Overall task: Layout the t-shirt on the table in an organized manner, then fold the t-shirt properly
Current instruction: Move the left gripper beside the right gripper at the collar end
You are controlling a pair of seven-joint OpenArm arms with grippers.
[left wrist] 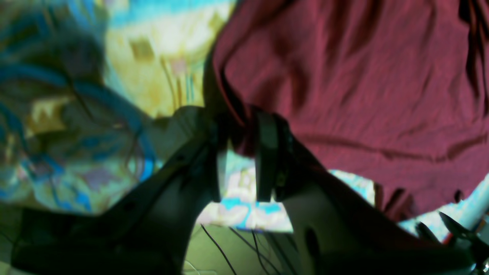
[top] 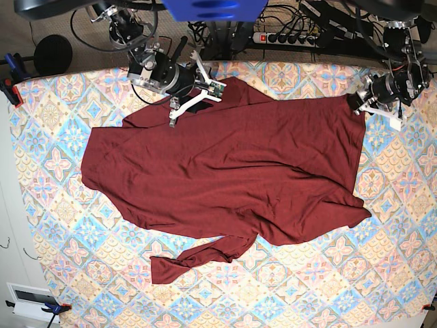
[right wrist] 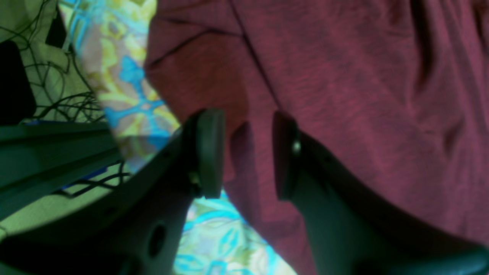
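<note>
Maroon t-shirt [top: 225, 178] is spread rumpled across the table [top: 382, 273], so I'm in the layout step. My left gripper [left wrist: 240, 168] hovers above its corner, jaws narrow; my right gripper [right wrist: 246, 152] hovers above a fold, half open. Next I'd tug the corners outward.

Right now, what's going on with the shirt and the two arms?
A large dark red knit t-shirt lies spread but rumpled on the pastel diamond-patterned table, not folded. The left gripper is at the shirt's far corner, jaws slightly apart with nothing between them. The right gripper is open over the far edge near the neckline, hovering above the cloth without touching it.
</note>
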